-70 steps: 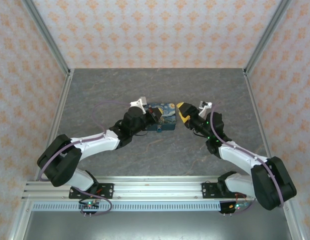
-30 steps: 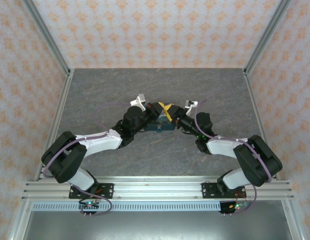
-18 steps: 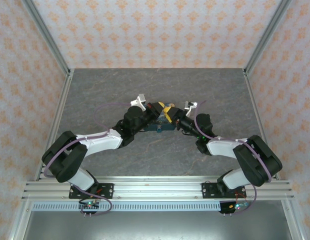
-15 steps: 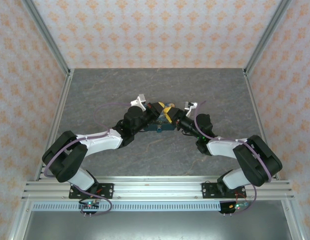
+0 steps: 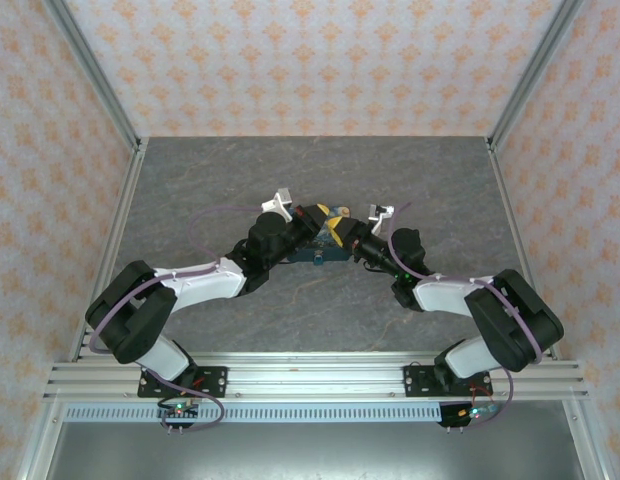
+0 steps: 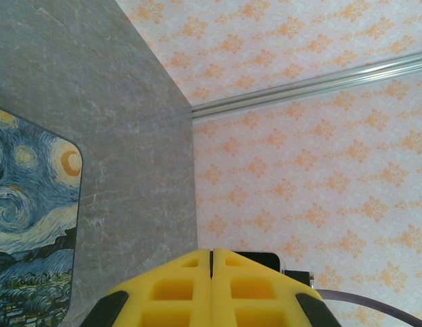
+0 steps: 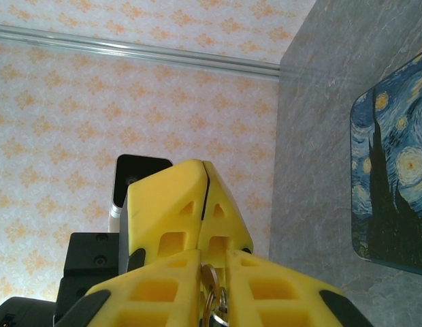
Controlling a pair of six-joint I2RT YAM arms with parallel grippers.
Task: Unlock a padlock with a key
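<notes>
At the middle of the grey table (image 5: pixel 390 170) a box (image 5: pixel 320 250) lies flat with its painted face up, and both arms reach in over it from either side, their yellow fingers meeting tip to tip just above it.

From the left wrist, the left gripper (image 6: pixel 211 259) has its two fingers pressed flat together, with only a thin seam between them. Whether anything is caught in that seam I cannot tell. The box lies low on the left of this view, off to the side of the fingers and not between them. A black part of the other arm sits just behind the fingertips.

From the right wrist, the right gripper (image 7: pixel 212 269) has its jaws drawn nearly together, leaving a narrow slot. In the slot sits a small piece of brass and silver metal with a ring, which I take to be the key (image 7: pixel 211 300), pinched between the two fingers. Its head and tip are hidden. The left gripper's closed fingers point straight at this slot, and their tips touch the right fingertips. The box lies at the right edge of this view, apart from both pairs of fingers.

Patterned wallpaper (image 6: pixel 320 170) and an aluminium rail (image 6: pixel 299 85) stand behind.
</notes>
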